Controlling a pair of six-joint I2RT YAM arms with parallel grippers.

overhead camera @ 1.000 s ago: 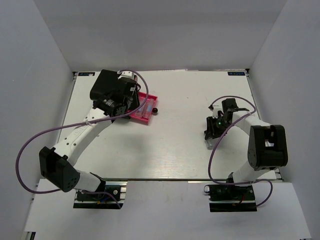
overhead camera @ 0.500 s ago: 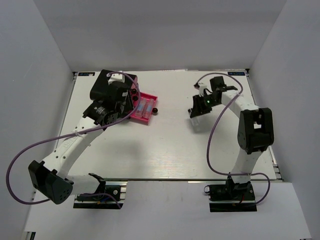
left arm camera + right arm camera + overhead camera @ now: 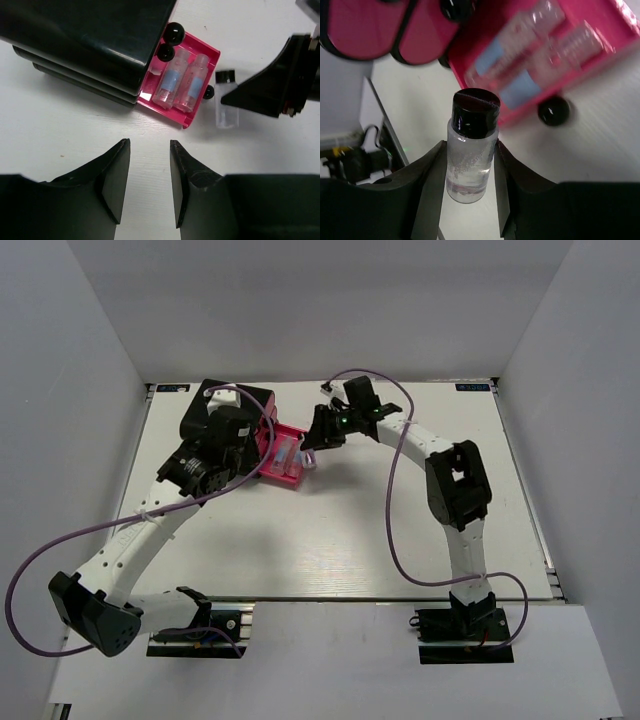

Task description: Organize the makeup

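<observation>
My right gripper (image 3: 470, 145) is shut on a small clear bottle (image 3: 471, 165) with a black cap. It holds the bottle just right of the open pink drawer (image 3: 210, 52). That bottle also shows in the left wrist view (image 3: 226, 100). Two clear bottles (image 3: 170, 80) (image 3: 192, 85) lie side by side in the drawer. My left gripper (image 3: 148, 145) is open and empty, above the table in front of the black box (image 3: 90, 35). In the top view the right gripper (image 3: 312, 445) is beside the drawer (image 3: 283, 455). The orange tube, sticks and egg-shaped piece are out of view.
The black box (image 3: 225, 410) stands at the table's back left, partly under my left wrist. Its closed pink drawer fronts (image 3: 365, 30) have black knobs (image 3: 174, 33). The open drawer's knob (image 3: 208, 92) points toward the held bottle. White walls enclose the table.
My right arm has swung from the right side of the table across to the open drawer, carrying the bottle. My left arm has shifted slightly to the left and up.
</observation>
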